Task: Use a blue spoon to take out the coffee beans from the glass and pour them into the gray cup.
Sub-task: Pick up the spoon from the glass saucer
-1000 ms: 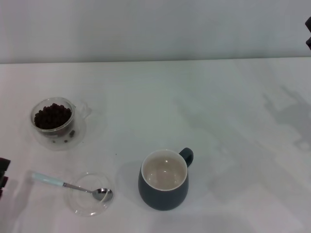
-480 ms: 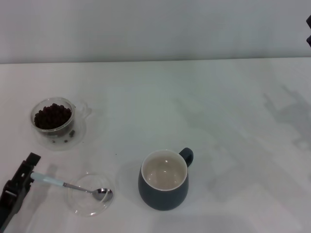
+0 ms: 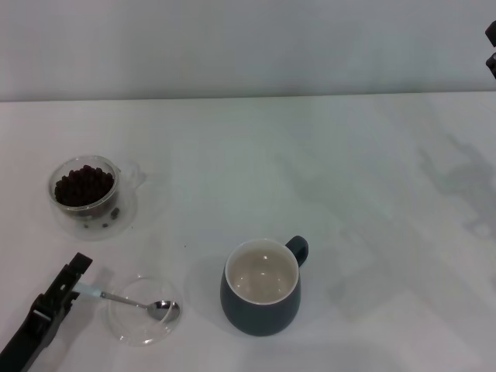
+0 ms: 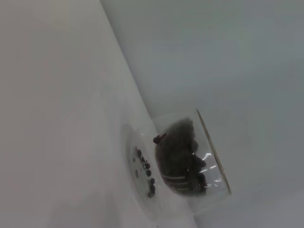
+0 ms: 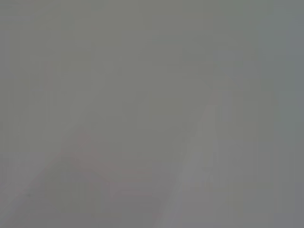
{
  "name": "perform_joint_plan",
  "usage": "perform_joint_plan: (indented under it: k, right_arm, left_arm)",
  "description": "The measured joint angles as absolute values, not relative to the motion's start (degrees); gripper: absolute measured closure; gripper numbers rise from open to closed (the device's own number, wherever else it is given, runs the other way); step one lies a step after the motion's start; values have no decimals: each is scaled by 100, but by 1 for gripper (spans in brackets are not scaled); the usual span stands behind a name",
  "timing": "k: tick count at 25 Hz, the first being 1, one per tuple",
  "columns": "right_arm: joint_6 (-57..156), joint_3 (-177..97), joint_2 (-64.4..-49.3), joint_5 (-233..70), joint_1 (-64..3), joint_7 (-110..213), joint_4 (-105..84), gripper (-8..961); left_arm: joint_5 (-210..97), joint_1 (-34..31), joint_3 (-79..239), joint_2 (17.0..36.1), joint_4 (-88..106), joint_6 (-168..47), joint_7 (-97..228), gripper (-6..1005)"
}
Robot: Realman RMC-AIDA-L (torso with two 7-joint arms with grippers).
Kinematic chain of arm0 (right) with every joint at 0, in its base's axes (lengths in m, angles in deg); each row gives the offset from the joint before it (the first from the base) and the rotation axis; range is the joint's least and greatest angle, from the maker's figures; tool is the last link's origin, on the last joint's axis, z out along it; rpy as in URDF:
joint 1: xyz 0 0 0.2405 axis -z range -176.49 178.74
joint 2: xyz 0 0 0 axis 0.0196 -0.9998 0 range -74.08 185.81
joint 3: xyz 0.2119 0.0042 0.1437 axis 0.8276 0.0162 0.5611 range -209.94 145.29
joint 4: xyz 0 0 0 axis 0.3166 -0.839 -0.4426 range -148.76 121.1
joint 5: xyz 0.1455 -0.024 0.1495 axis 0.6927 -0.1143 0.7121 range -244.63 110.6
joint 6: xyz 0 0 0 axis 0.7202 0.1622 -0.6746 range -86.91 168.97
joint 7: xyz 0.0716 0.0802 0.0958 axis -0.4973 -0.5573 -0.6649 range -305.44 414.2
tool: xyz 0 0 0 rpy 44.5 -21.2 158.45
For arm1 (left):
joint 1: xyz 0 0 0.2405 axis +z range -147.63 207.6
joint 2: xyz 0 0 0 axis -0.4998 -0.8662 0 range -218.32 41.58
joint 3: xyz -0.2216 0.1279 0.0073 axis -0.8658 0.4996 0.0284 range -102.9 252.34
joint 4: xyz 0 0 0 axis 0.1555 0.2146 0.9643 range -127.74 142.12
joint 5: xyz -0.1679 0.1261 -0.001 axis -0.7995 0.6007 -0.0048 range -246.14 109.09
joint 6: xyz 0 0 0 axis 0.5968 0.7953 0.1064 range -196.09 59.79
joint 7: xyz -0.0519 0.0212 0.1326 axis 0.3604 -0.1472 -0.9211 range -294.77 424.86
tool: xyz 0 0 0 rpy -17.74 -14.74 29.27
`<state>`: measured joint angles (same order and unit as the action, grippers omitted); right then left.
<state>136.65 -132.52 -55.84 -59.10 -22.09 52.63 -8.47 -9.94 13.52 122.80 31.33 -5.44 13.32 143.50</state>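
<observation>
The blue spoon (image 3: 93, 292) lies with its silver bowl in a flat clear dish (image 3: 133, 325) at the front left. My left gripper (image 3: 74, 273) is over the end of its pale blue handle and hides that end. The glass (image 3: 85, 188) full of coffee beans (image 3: 84, 184) stands on a clear saucer at the far left. It also shows in the left wrist view (image 4: 190, 159). The gray cup (image 3: 262, 288) stands empty near the front centre, with its handle pointing back and right. My right gripper (image 3: 491, 46) is parked at the top right edge.
A few loose beans lie on the clear saucer (image 3: 116, 221) under the glass, which also shows in the left wrist view (image 4: 142, 168). A pale wall closes off the far edge of the white table (image 3: 349, 155). The right wrist view shows only blank grey.
My left arm has come in from the lower left edge and moved right and forward, reaching the end of the spoon handle. The spoon, glass and cup have not moved.
</observation>
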Motion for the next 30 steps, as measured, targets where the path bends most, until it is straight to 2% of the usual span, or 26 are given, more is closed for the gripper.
perform_joint_plan:
  k: [16, 21, 27, 30]
  right_arm:
    - [13667, -13252, -5620, -5910, -2109, 5263, -847, 317]
    - [13675, -13252, -5626, -5911, -2095, 5263, -847, 317]
    - [13704, -13243, -5636, -5910, -2090, 5357, -847, 316]
    - [13723, -13214, -5648, -5911, -2084, 5397, -847, 316]
  left_arm:
    - [-867, 1327, 12279, 3140, -520, 1378, 14256, 171]
    - [-828, 1321, 12279, 3123, -506, 1368, 14432, 376]
    - [-838, 1320, 12277, 3118, -502, 1358, 14486, 520]
    - [-861, 1328, 12260, 3117, -502, 1323, 14588, 634]
